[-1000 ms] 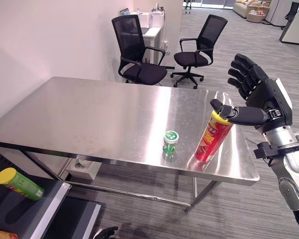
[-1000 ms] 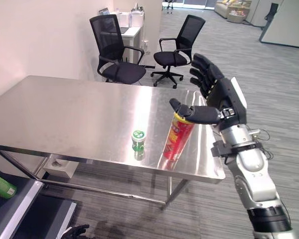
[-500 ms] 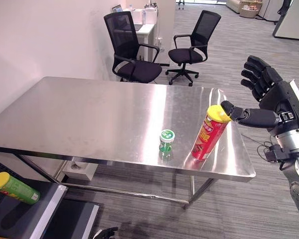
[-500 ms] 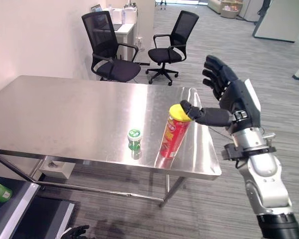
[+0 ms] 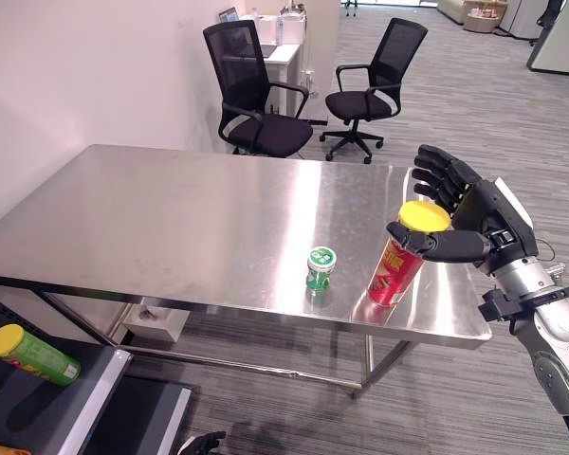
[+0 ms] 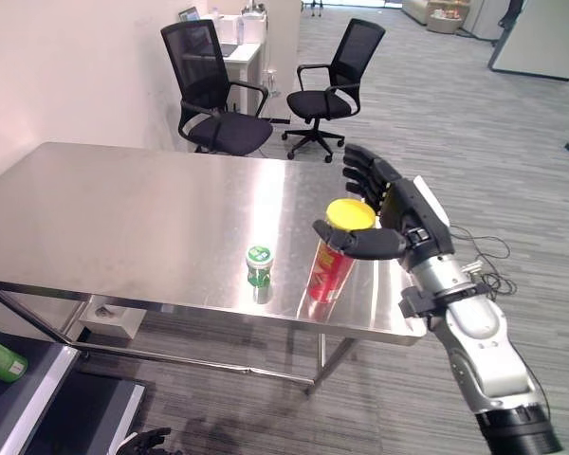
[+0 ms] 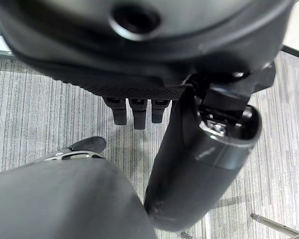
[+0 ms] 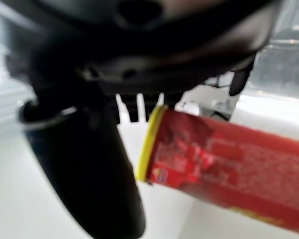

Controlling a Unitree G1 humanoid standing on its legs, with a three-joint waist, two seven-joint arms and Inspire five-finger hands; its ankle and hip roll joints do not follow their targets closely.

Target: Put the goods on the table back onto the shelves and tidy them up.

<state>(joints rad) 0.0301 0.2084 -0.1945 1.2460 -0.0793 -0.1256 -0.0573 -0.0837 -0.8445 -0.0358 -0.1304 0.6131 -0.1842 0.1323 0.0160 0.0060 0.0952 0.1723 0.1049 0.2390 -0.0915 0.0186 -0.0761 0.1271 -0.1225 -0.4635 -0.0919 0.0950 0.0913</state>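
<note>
At far left, low down, a green tube (image 5: 32, 353) with a yellow cap stands upright on the shelf (image 5: 93, 403). On the steel surface (image 5: 171, 218), near its front edge, a small green-lidded jar (image 5: 319, 268) stands upright. Just right of it stands the red can (image 5: 395, 262), long axis near upright and tilted slightly. The right robot hand (image 5: 460, 224) is spread around its yellow-lidded top, thumb on the near side, fingers behind, not yet closed. The right wrist view shows the can lying between thumb and fingers. The left robot hand (image 7: 134, 112) hangs over the carpet with fingers relaxed.
</note>
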